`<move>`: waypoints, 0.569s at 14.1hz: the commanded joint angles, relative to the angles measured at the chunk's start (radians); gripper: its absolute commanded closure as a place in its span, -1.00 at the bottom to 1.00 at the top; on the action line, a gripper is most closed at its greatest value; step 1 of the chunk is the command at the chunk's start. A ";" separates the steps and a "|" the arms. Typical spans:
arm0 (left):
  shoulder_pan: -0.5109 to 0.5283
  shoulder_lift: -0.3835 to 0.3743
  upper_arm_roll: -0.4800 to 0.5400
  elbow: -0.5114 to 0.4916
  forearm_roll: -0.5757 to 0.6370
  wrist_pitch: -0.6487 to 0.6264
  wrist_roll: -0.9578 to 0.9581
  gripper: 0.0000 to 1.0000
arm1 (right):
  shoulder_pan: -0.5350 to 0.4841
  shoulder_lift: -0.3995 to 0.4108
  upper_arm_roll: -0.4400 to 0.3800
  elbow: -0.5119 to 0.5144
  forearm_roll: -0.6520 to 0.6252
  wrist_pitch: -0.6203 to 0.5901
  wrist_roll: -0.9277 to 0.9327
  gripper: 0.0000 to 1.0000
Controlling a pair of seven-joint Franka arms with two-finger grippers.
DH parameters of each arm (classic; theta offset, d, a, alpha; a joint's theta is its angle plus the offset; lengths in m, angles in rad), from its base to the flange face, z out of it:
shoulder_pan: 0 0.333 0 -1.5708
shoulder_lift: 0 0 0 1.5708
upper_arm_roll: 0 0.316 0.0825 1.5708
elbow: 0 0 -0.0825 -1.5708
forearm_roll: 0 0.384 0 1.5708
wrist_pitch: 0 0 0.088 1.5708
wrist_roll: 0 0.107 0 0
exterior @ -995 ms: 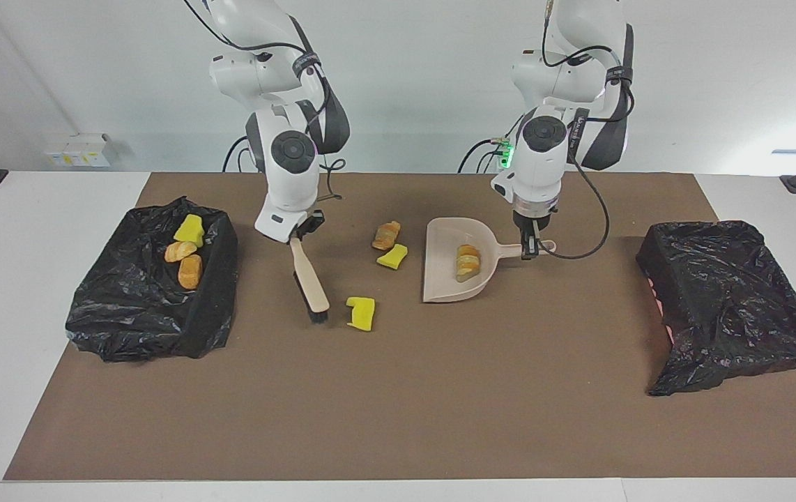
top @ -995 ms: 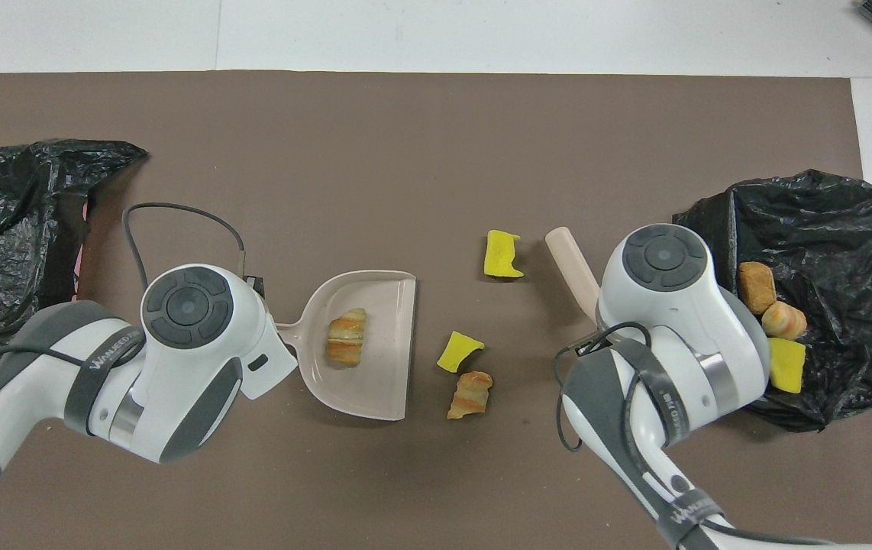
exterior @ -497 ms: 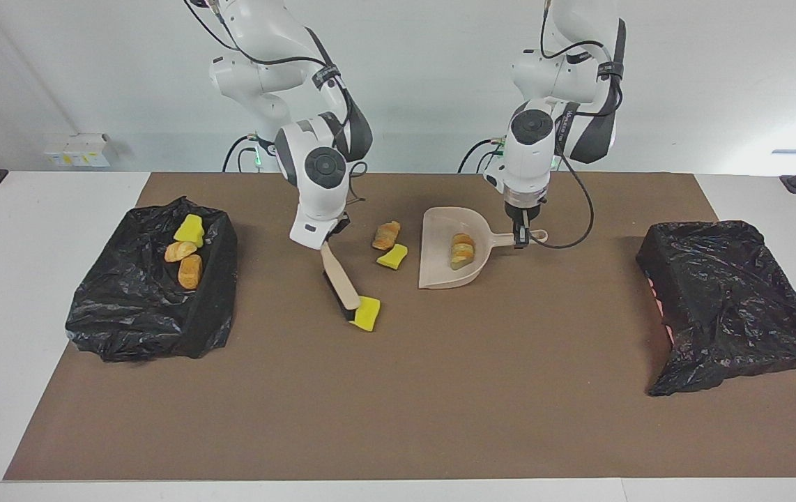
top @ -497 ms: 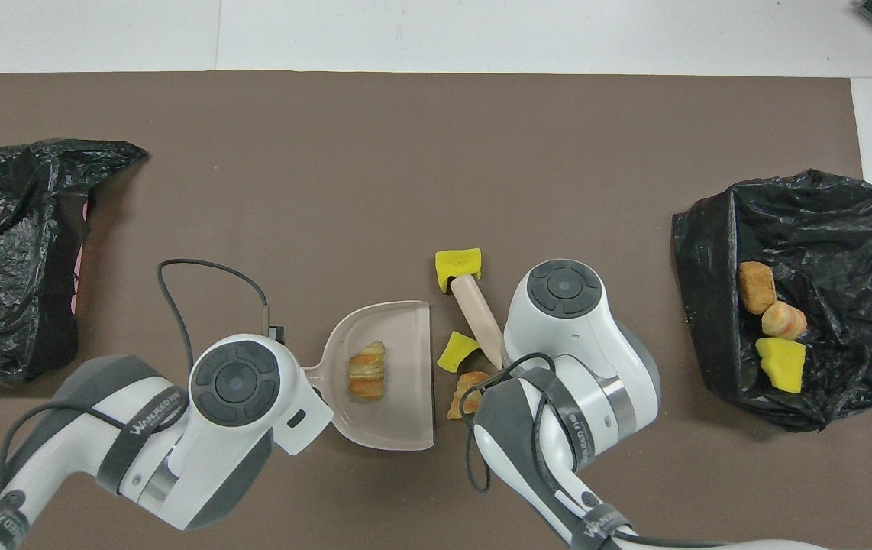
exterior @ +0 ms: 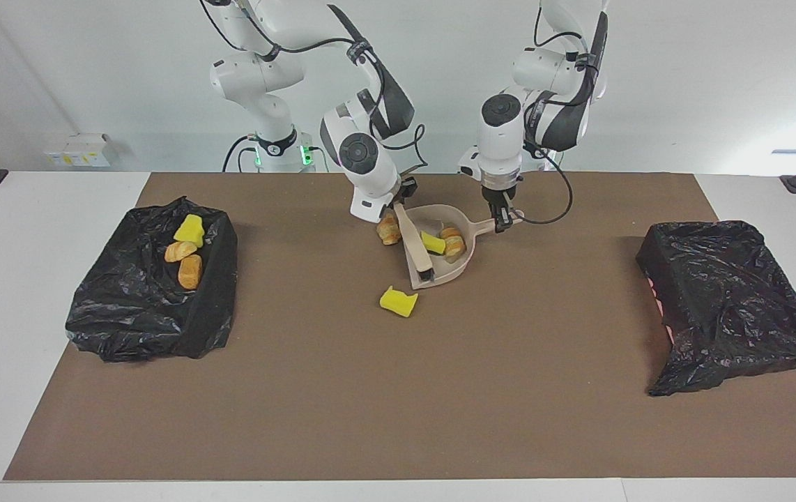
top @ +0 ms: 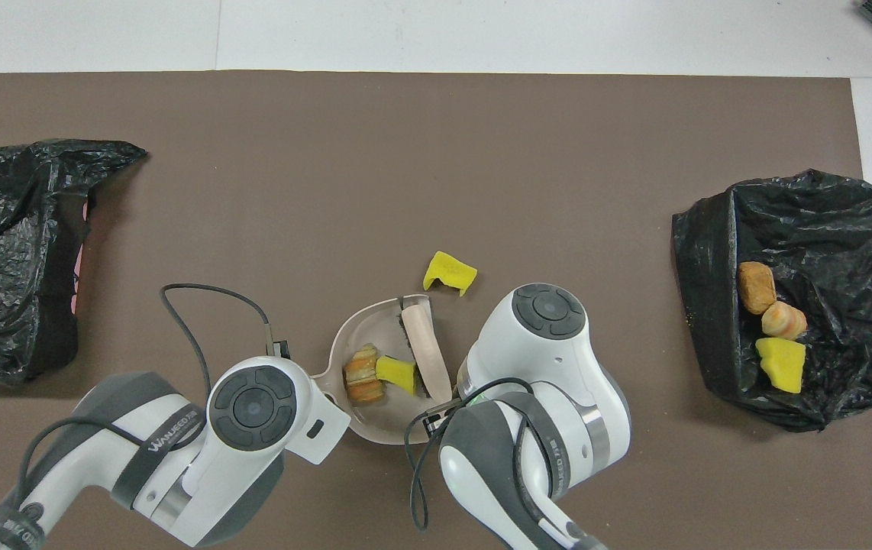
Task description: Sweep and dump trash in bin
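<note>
The left claw (exterior: 504,224) is clamped on the dustpan's (exterior: 466,259) handle, and just beside it in the pan lie a bread lump (exterior: 452,242) and a yellow sponge chunk (exterior: 433,242). The right claw (exterior: 398,204) grips the brush (exterior: 417,245), which slants from it across the pan's open mouth. Another bread lump (exterior: 389,229) sits just beside this claw, outside the pan. A second sponge chunk (exterior: 398,301) lies on the desk (exterior: 398,404) near the brush tip. Three more scraps (exterior: 185,252) rest in the black bin (exterior: 150,314) toward the right arm's end.
</note>
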 commanded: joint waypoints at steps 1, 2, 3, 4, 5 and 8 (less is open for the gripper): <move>0.039 0.013 0.001 0.000 0.010 0.038 -0.018 1.00 | -0.075 -0.131 -0.010 -0.009 0.026 -0.092 0.107 1.00; 0.046 0.013 0.001 0.001 0.010 0.035 -0.016 1.00 | -0.109 -0.177 -0.014 -0.003 0.009 -0.155 0.144 1.00; 0.047 0.013 0.003 0.001 0.010 0.029 -0.016 1.00 | -0.149 -0.214 -0.017 -0.023 -0.020 -0.224 0.161 1.00; 0.046 0.013 0.003 0.001 0.012 0.025 -0.007 1.00 | -0.160 -0.248 -0.014 -0.076 -0.107 -0.227 0.163 1.00; 0.044 0.013 0.003 0.003 0.019 0.028 0.019 1.00 | -0.158 -0.306 -0.010 -0.154 -0.167 -0.198 0.160 1.00; 0.046 0.013 0.003 0.004 0.021 0.022 0.114 1.00 | -0.071 -0.369 -0.008 -0.311 -0.230 -0.145 0.170 1.00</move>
